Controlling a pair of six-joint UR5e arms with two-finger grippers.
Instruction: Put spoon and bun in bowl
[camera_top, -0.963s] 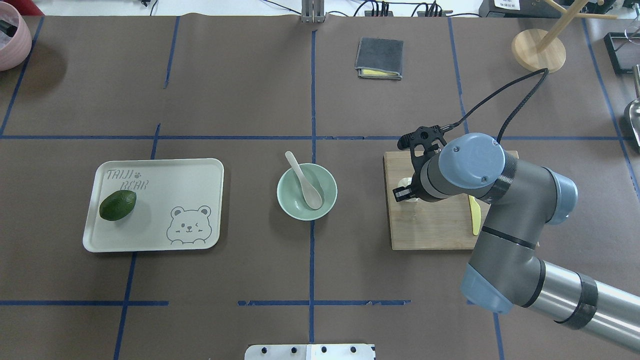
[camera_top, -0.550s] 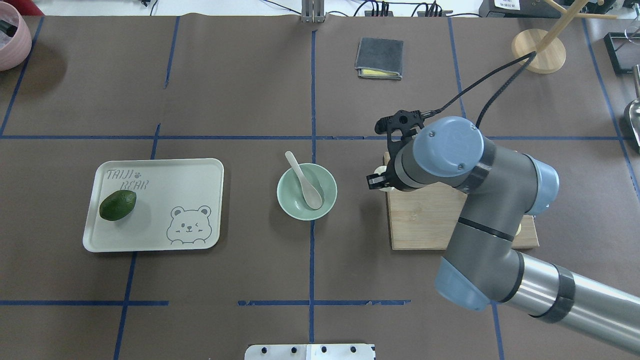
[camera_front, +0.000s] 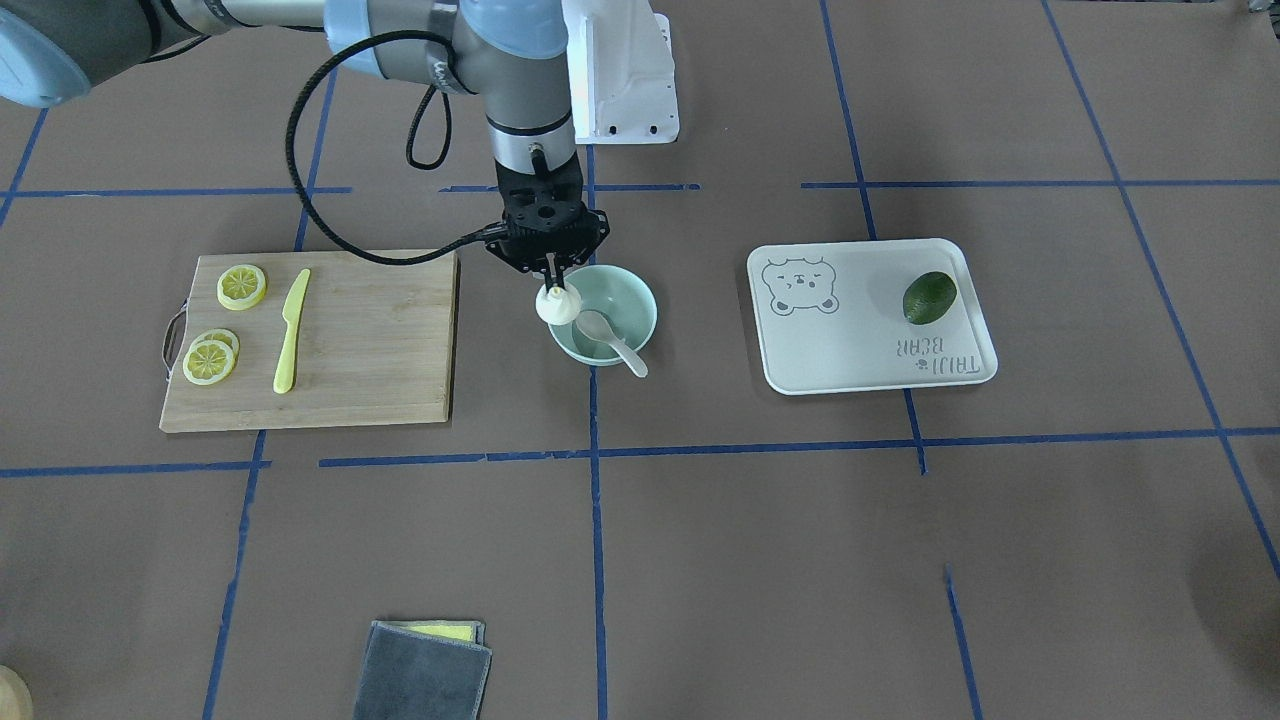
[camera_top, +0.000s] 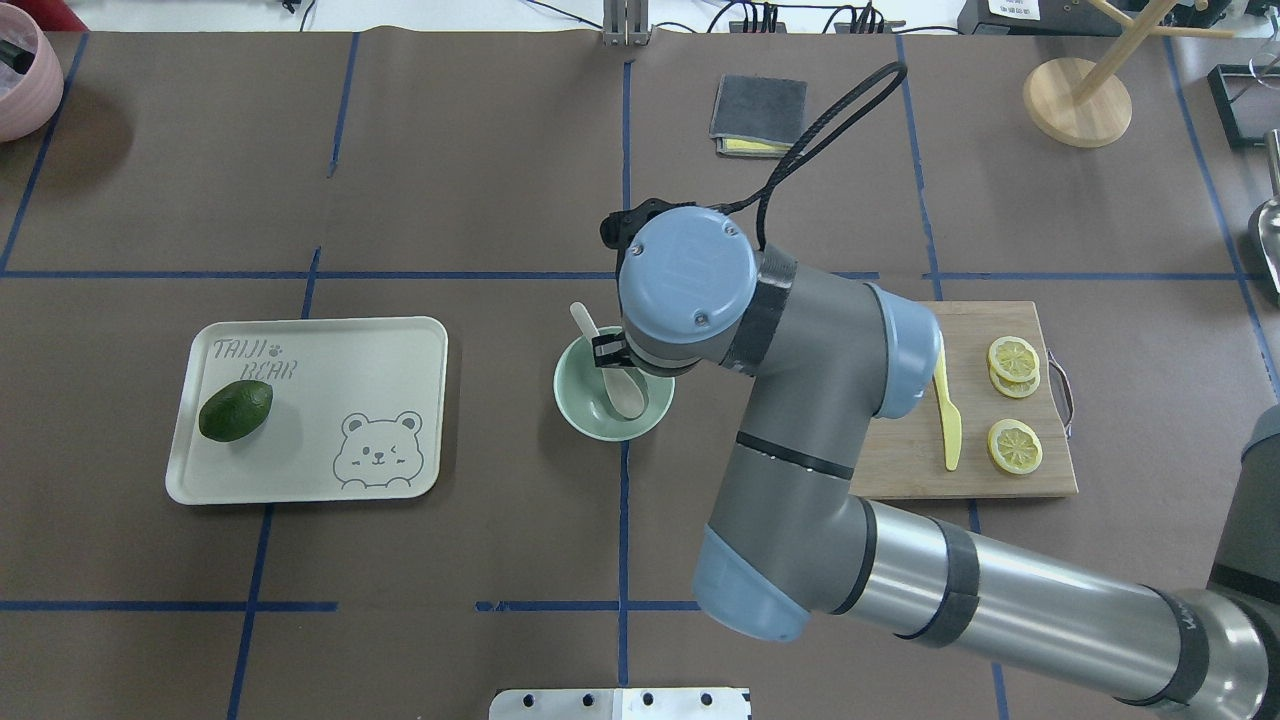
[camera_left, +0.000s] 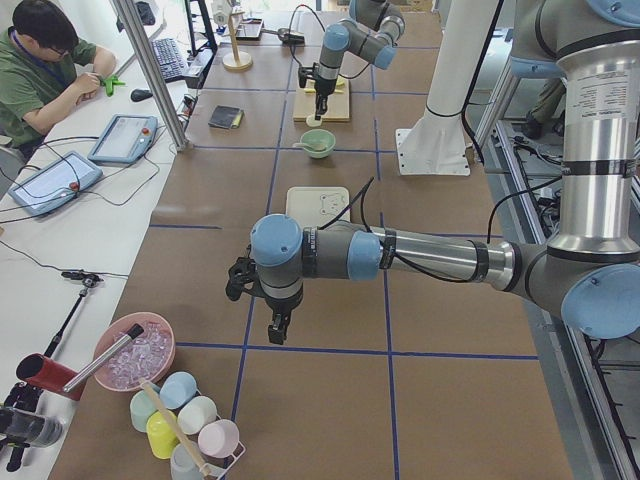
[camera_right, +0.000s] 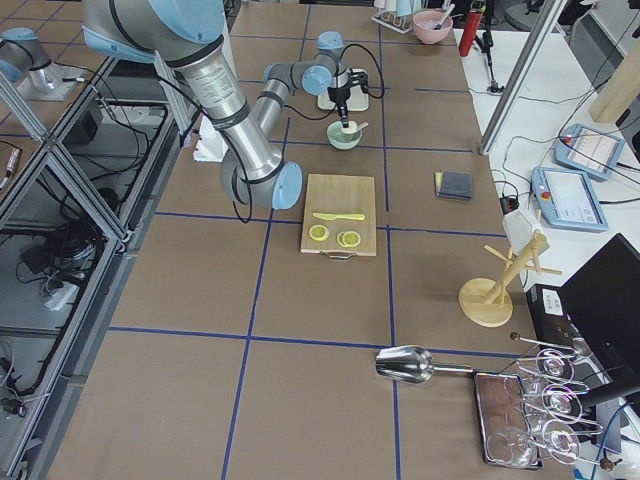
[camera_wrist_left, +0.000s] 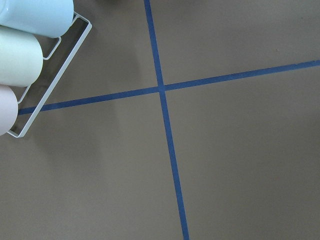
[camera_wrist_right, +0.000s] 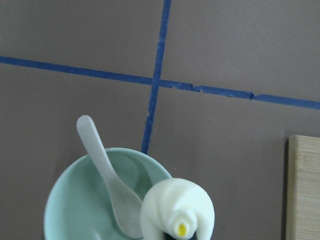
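Observation:
The pale mint-green bowl (camera_front: 640, 300) stands at the table's middle, and also shows in the overhead view (camera_top: 572, 400). The off-white spoon (camera_front: 612, 337) lies in it, its handle over the rim (camera_top: 584, 319). My right gripper (camera_front: 553, 272) is shut on the pleated top of the white bun (camera_front: 557, 306) and holds it above the bowl's rim on the cutting-board side. The right wrist view shows the bun (camera_wrist_right: 177, 212) over the bowl (camera_wrist_right: 75, 210) beside the spoon (camera_wrist_right: 107, 175). My left gripper (camera_left: 277, 328) hangs over bare table far off; I cannot tell whether it is open.
A wooden cutting board (camera_front: 370, 340) holds lemon slices (camera_front: 241, 286) and a yellow knife (camera_front: 290, 330). A white tray (camera_front: 850, 340) holds a green avocado (camera_front: 929, 297). A grey cloth (camera_front: 425, 675) lies at the operators' side. A cup rack (camera_wrist_left: 30, 65) is near my left wrist.
My right arm has swung left from the cutting board to above the bowl, carrying the bun with it. The spoon and bowl have not moved.

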